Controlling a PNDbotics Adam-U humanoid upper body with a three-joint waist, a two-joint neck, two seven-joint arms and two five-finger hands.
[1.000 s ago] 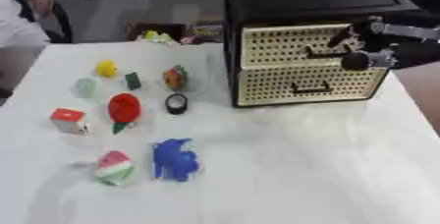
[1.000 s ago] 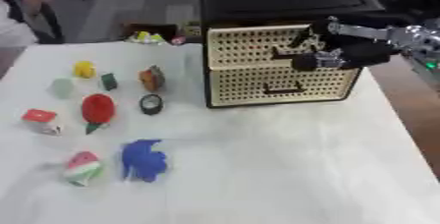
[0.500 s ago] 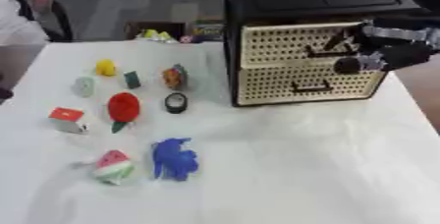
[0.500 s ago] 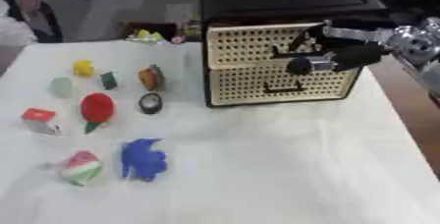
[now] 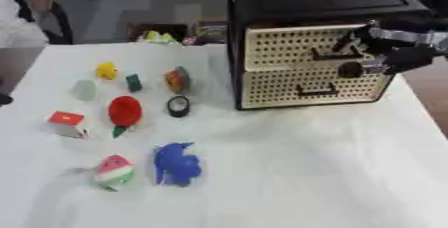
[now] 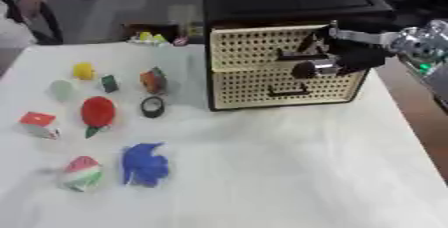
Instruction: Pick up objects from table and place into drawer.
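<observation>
Left eye view. A white table carries a black cabinet with two cream perforated drawers, upper drawer and lower drawer, both closed. The right hand enters from the right edge and sits at the front of the upper drawer, its fingers curled by the dark handle; whether they actually grip the handle cannot be told. Compared with one second ago, the hand lies slightly further left along the drawer front, and the drawer front looks unchanged. The left hand does not show.

The objects lie untouched on the table's left half, well apart from the hand: a yellow piece, a pale round piece, a small green block, an orange-and-green piece, a black ring, a red fruit, a red-topped cube, a watermelon slice and a blue toy. None has shifted since the earlier frames.

Right eye view. The same layout appears displaced to the left. The right hand shows with its silver wrist behind it, the fingers bent against the upper drawer front. The lower handle is free. Small bright items lie at the table's far edge, beside the cabinet.
</observation>
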